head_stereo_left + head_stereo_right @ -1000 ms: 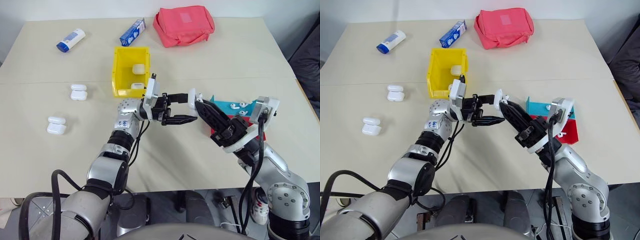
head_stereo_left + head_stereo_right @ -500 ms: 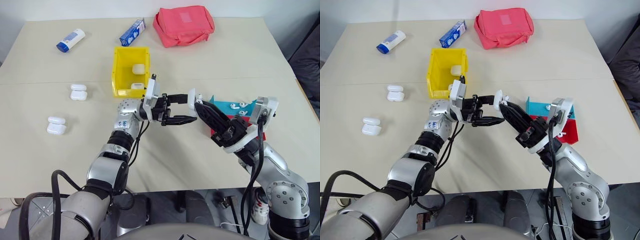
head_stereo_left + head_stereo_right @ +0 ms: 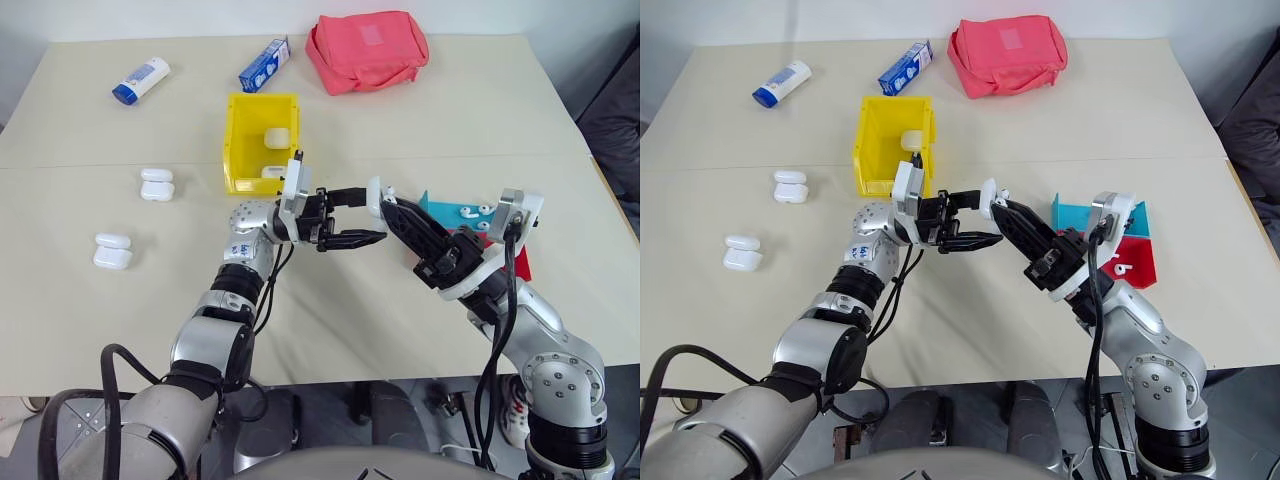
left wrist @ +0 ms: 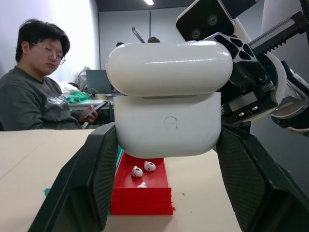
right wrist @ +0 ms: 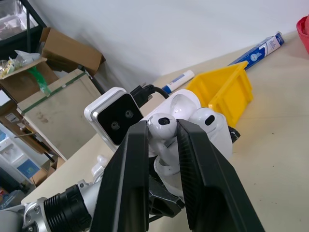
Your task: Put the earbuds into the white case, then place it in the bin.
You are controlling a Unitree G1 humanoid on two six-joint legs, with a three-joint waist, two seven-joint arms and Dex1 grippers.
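Beige two-panel table with a seam across the middle, white wall behind it, cardboard boxes stacked beside a dark shelf rack, ceiling strip light on, a seated person behind a far desk.

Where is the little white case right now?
The white case is held up by the left tool, mid-table, just in front of the bin.

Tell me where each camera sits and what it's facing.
Head pair: above, looking down on both arms meeting over the table, the bin beyond.
Left wrist: along the left fingers clamping the white case.
Right wrist: along the right fingers pinching an earbud.
Shared: the case, lid open.
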